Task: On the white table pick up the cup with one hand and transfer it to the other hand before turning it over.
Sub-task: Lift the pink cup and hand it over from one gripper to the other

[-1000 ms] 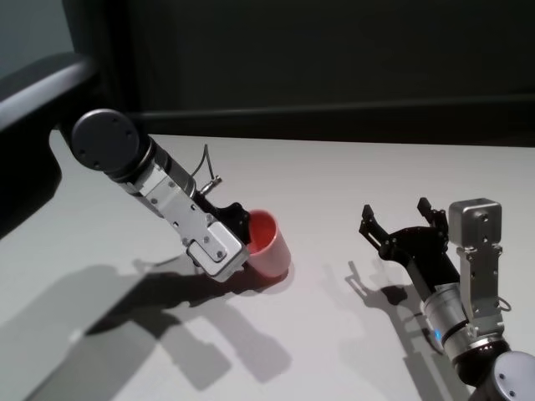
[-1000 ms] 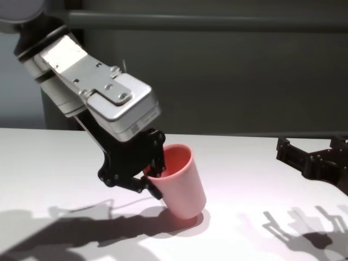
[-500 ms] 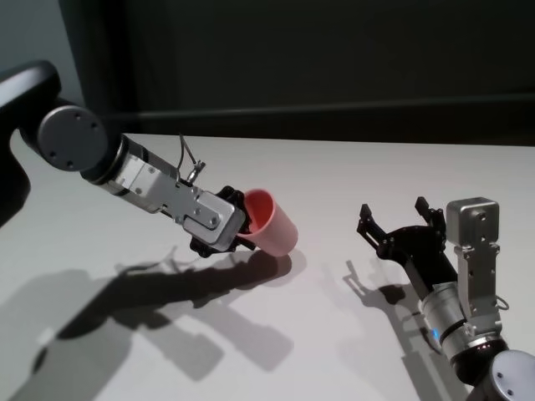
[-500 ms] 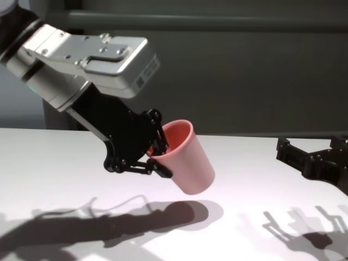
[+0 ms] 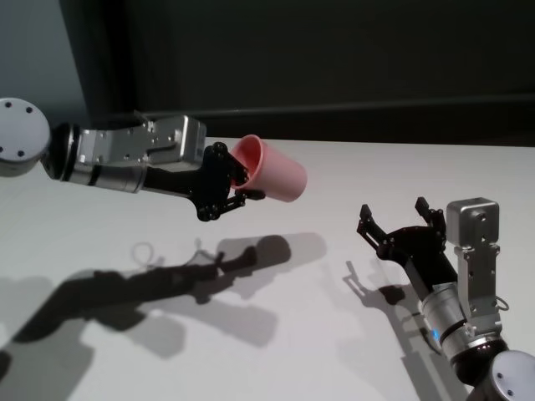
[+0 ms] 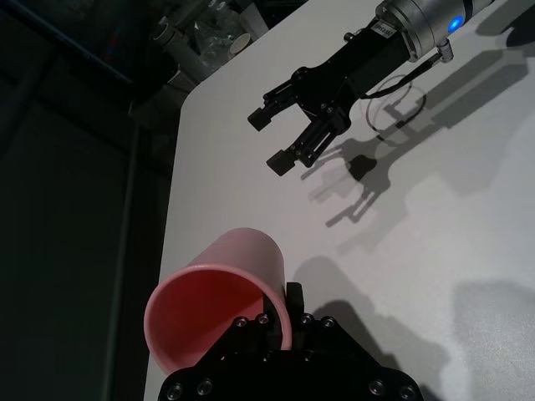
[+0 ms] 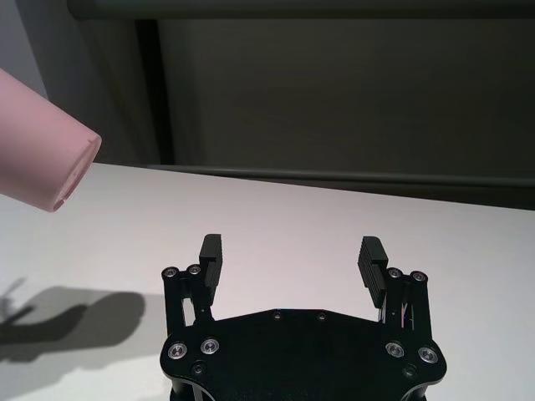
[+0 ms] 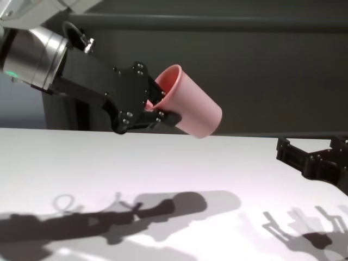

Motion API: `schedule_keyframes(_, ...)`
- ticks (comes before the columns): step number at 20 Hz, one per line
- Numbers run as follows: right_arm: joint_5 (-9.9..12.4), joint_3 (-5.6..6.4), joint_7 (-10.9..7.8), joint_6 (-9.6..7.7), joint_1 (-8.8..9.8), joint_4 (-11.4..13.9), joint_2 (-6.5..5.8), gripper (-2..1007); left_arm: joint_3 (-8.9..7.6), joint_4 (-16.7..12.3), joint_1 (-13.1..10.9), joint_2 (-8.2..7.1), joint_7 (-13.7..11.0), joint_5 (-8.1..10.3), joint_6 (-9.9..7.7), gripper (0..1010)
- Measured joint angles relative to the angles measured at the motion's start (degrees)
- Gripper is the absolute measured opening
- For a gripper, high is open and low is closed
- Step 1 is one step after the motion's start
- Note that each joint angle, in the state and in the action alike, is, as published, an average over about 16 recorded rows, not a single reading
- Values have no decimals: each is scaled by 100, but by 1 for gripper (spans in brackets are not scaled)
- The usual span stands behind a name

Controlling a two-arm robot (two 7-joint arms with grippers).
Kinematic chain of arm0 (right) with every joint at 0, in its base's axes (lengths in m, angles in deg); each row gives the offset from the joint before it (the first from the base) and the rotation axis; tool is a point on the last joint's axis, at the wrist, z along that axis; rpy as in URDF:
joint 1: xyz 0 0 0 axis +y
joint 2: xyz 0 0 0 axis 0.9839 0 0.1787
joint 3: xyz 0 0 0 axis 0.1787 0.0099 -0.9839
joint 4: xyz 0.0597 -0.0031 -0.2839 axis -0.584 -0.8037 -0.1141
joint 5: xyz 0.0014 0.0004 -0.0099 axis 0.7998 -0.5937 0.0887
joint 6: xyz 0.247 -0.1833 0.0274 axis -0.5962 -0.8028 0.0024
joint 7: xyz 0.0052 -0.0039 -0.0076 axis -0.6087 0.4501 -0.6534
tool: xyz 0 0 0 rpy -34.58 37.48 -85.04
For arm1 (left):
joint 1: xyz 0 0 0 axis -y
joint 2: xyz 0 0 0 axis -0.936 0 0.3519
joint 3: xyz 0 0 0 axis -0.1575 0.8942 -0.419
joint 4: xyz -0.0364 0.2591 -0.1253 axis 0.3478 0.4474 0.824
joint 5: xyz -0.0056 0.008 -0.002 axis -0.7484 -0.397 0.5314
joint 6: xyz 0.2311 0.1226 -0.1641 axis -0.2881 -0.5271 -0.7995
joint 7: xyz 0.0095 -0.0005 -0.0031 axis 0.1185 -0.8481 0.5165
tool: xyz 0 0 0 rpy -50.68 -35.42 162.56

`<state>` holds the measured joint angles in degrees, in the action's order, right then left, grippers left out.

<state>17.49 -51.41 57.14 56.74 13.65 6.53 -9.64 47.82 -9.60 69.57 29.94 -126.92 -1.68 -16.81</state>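
Head view: the left hand [image 5: 236, 185] holds the cup [image 5: 272, 170] clear above the table [image 5: 334, 334], its fingers pinched on the rim with one inside the mouth and one outside. The pink cup lies tilted almost on its side, mouth turned back toward the left hand and base pointing out toward the right hand [image 5: 399, 222]. Its shadow falls on the tabletop below, well apart from the cup itself.

The right hand waits low over the table, well apart from the cup and off to the side of its base. Its fingers stand wide apart with nothing between them; the right wrist view shows both pads [image 7: 211, 253] spread and the cup's base hanging high and off to one side of the gap.

The pick-up appears done, and the step in hand looks like the carry toward the hand-over. The transfer itself has not begun, since no part of the right hand touches the cup.

The next move likely calls for closing the gap between the two hands until the cup's lower wall sits between the open right fingers. The right hand would need to clamp on the smooth tapered side before the left lets go of the rim, or the cup could slip free. Turning it over would come only after that.
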Motion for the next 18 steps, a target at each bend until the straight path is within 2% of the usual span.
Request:
schedule_keyframes(8, 0, 0, 0, 0, 0, 0, 0, 1000, -623, 106, -389, 97, 132, 1306, -155, 48)
schedule_keyframes(13, 0, 0, 0, 0, 0, 0, 0, 1000, -821, 263, -489, 256, 23, 1848, -182, 48)
schedule_keyframes(18, 0, 0, 0, 0, 0, 0, 0, 1000, -920, 439, -505, 413, -145, 2245, -214, 48)
